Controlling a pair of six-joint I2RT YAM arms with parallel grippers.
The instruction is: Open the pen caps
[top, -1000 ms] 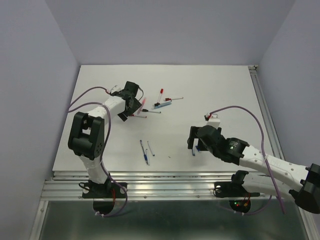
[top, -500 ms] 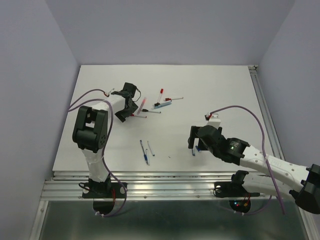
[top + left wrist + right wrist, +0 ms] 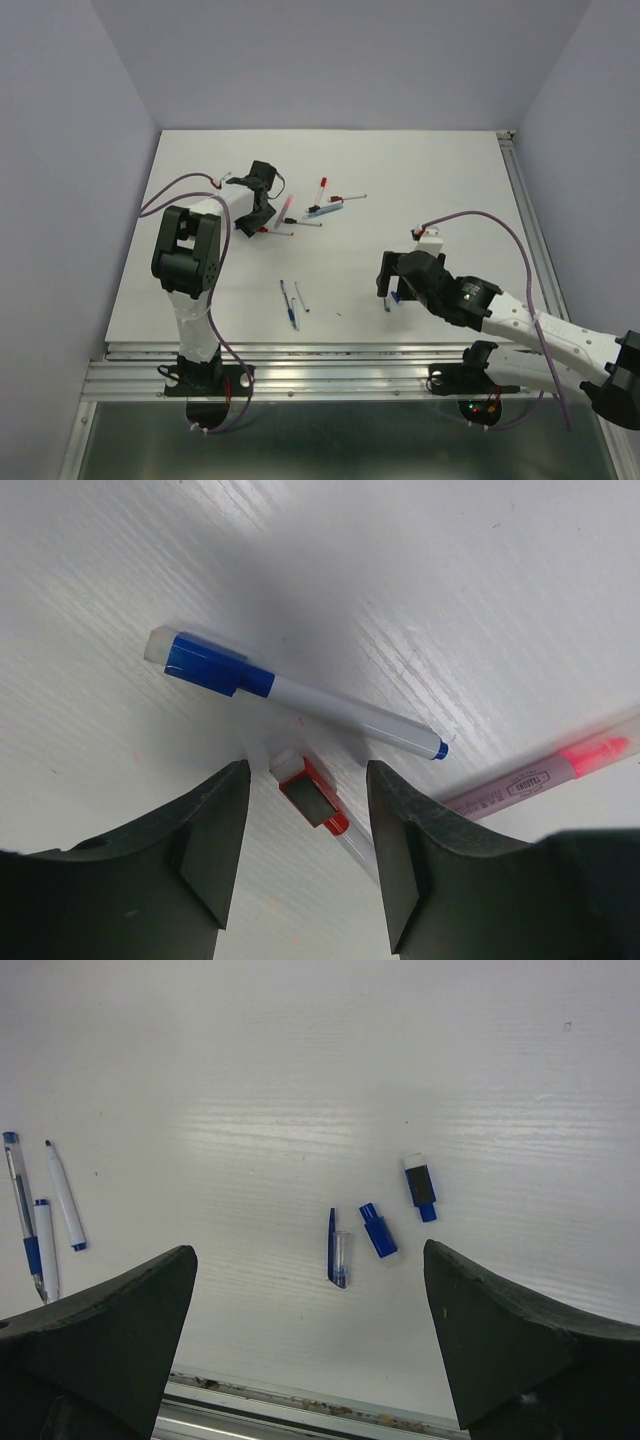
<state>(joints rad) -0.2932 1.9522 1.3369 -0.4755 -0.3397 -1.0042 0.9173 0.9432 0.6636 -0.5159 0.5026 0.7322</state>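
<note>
Left end effector (image 3: pixel 306 810) low over white table (image 3: pixel 420 170) between lavender walls (image 3: pixel 350 60)

The whole table (image 3: pixel 420 180) is taken in from high behind the arm bases, facing down and forward; the red-capped pen (image 3: pixel 318 802) left of centre is shared, very close, with the downward left wrist view, and the blue pens (image 3: pixel 38 1245) below centre, from farther off, with the right wrist view.

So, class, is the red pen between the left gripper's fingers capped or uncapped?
Capped: the red cap sits on its white barrel.
</note>
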